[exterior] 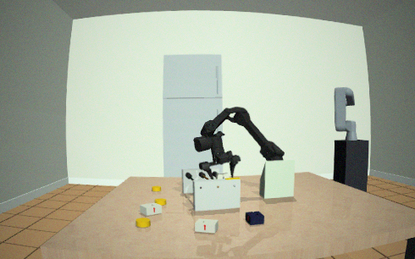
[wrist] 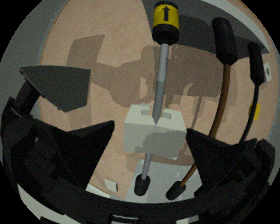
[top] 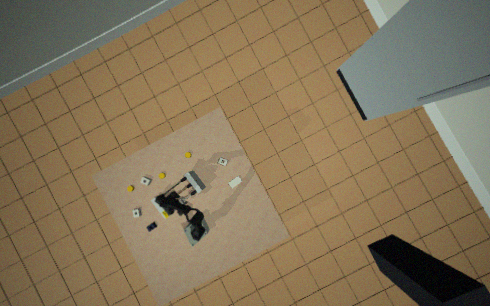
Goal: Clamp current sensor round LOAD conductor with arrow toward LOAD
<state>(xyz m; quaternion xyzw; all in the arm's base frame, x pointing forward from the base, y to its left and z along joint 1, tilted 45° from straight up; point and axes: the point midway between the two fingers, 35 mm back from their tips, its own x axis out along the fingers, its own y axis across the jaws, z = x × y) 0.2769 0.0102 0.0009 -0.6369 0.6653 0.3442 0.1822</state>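
In the wrist view a white split-core sensor (wrist: 153, 133) sits round the grey conductor (wrist: 161, 72). My gripper (wrist: 151, 128) (exterior: 220, 164) (top: 171, 202) is open, with one finger on each side of the sensor and a gap between them and it. I cannot make out the arrow on the sensor. In the top and exterior views the sensor is hidden by the arm and the white front panel (exterior: 217, 195) of the fixture.
A black conductor (wrist: 225, 46) and a brown one (wrist: 220, 106) run to the right of the grey one. On the table lie two white boxes with red arrows (exterior: 151, 209) (exterior: 206, 226), yellow discs (exterior: 143, 223) (exterior: 160, 201), a dark blue block (exterior: 254, 217) and the pale green arm base (exterior: 277, 179).
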